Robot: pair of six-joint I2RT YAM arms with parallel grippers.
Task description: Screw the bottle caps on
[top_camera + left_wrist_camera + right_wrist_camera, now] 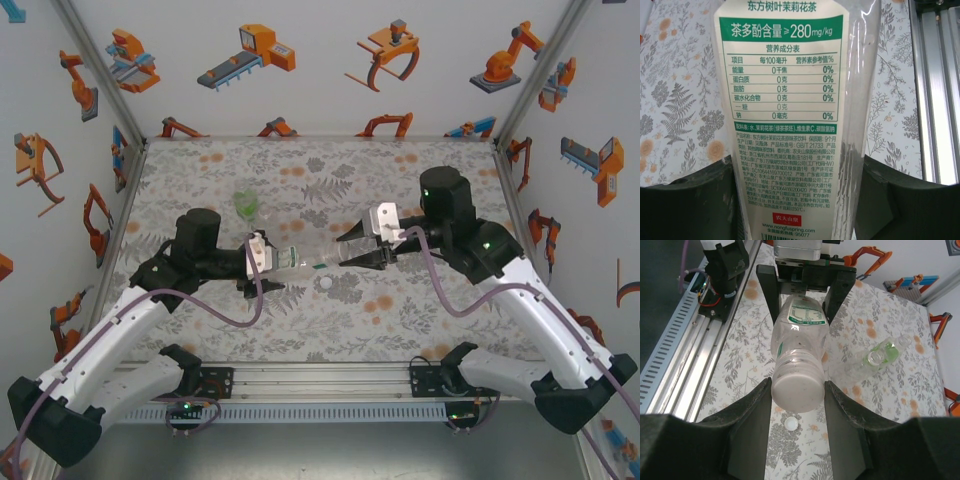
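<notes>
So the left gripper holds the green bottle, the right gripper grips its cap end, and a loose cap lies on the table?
Wrong bottle: the left gripper holds the clear labelled bottle, as the right wrist view shows; the green bottle sits free on the table. The rest is right.

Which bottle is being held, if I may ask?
The labelled clear bottle, between left gripper and right gripper; the green-tinted bottle lies free on the table.

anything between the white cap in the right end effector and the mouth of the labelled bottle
Nothing visible. The round white plastic cap sits on the mouth of the clear labelled plastic bottle, gripped by the right end effector. A second, loose white cap lies on the table below, out of the way.
</notes>
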